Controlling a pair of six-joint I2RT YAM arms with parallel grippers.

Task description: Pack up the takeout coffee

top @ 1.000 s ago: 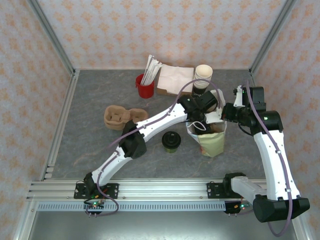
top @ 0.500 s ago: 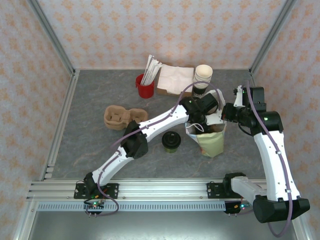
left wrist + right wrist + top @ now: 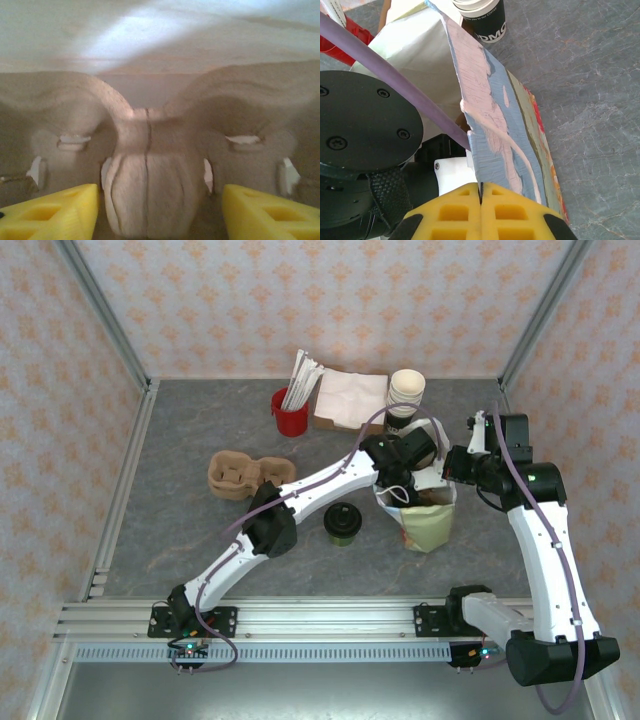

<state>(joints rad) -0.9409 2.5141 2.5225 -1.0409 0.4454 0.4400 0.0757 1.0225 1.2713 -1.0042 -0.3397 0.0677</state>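
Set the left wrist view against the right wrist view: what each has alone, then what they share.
Left wrist: a moulded beige pulp cup carrier, the left end effector open astride its middle ridge. Right wrist: the right end effector shut on the rim of a white printed paper bag, a purple cable, the grey stone-patterned table. Shared: probably the bag, whose pale inner wall seems to rise behind the carrier.

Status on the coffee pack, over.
Left gripper open inside bag, astride carrier. Right gripper shut on bag rim. Coffee on table, unpacked. Left arm blocks bag mouth.
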